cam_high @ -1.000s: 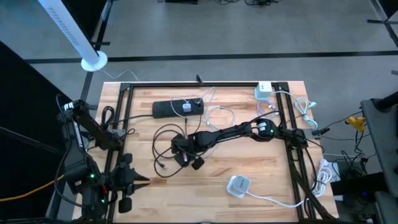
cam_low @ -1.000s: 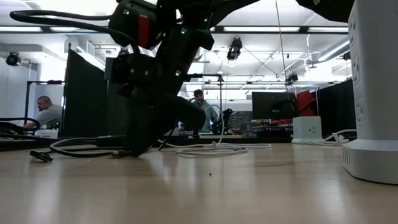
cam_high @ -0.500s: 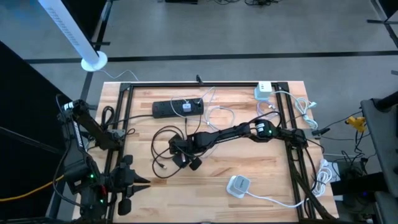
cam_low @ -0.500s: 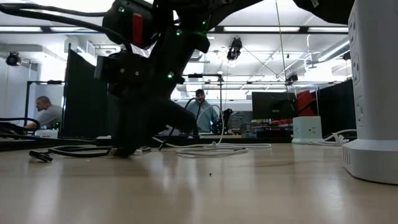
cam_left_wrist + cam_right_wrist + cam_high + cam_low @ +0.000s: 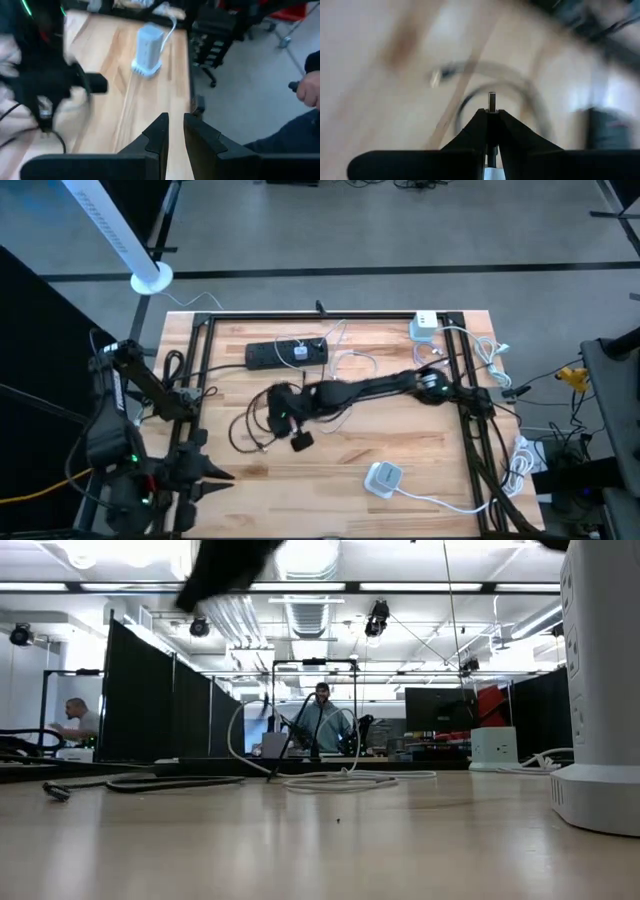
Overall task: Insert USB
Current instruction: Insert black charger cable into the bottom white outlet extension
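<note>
USB plug (image 5: 491, 101) between right fingers (image 5: 512, 134), mid-table.

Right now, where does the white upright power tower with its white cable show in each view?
High view: white upright power tower low in the picture, right of centre, on the table.
Low view: far right edge, very close to the camera.
Left wrist view: upper middle, standing on the wood.
Right wrist view: not in it.
Shared landmark: the light wooden tabletop.

I can read no text, label, brand, number or sign in any of my views. The black power strip (image 5: 287, 353) in the upper middle of the high view and the white charging tower (image 5: 149, 44) show only unmarked faces.
</note>
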